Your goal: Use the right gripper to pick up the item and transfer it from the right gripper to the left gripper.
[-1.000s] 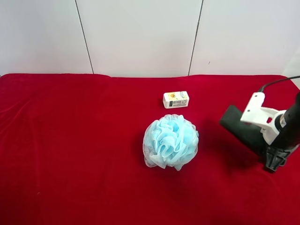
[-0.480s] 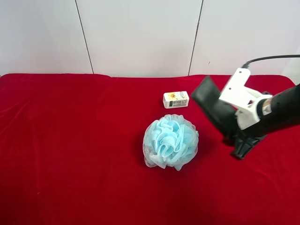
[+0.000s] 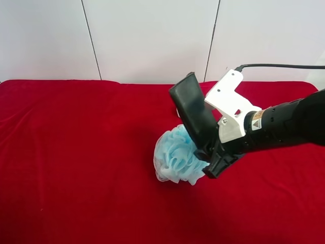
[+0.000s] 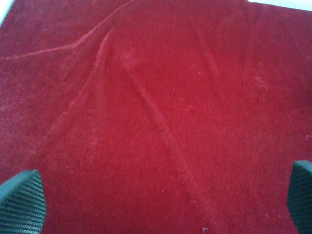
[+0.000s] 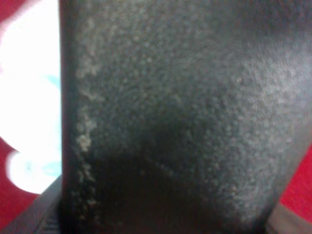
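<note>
The item, a long flat dark grey-black case (image 3: 194, 114), is held in the air, tilted, its free end up and to the left. My right gripper (image 3: 213, 160), black jaws on a white bracket, is shut on its lower end, over the light blue bath puff (image 3: 175, 157). The case fills the right wrist view (image 5: 185, 117), with the puff a bright blur beside it (image 5: 29, 117). My left gripper (image 4: 161, 209) is open: its two fingertips (image 4: 22, 202) stand far apart over bare red cloth. The left arm is out of the exterior high view.
The red cloth (image 3: 76, 152) covers the whole table and lies in shallow folds (image 4: 146, 102) under the left gripper. A white panelled wall (image 3: 152, 35) stands behind. The small white box is hidden behind the case and the arm.
My right arm has lifted the case off the cloth at the right and carried it up and to the left, to above the puff. The small white box is now hidden.
</note>
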You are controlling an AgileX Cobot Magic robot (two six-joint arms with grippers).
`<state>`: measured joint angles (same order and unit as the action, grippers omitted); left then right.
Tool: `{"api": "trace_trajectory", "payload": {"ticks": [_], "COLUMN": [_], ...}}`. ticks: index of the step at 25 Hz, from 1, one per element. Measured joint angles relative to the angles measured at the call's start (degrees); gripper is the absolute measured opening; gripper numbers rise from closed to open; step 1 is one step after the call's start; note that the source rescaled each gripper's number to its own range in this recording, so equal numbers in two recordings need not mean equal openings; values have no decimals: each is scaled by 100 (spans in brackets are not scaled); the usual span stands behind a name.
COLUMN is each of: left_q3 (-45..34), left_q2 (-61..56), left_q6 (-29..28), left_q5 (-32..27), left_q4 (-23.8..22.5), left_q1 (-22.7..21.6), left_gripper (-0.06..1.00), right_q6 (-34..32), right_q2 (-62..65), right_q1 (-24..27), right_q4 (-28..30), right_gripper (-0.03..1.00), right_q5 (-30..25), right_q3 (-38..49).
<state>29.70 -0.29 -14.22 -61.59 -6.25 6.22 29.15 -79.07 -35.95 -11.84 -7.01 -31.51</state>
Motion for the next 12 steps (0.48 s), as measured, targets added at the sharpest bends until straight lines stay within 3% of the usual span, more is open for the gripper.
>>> {"api": "trace_trajectory", "payload": {"ticks": [8, 12], "left_q3": [0, 0], "left_q2": [0, 0], "left_q6": [0, 0], "left_q5": [0, 0], "left_q4": [0, 0], "left_q1": [0, 0], "left_gripper": [100, 100], "right_q6": [-32, -45], "right_q2": [0, -5], "right_q1": [-428, -475], "right_q4": [-484, -527], "right_gripper": [14, 14], "right_q5": [298, 0], "right_q3": [5, -320]}}
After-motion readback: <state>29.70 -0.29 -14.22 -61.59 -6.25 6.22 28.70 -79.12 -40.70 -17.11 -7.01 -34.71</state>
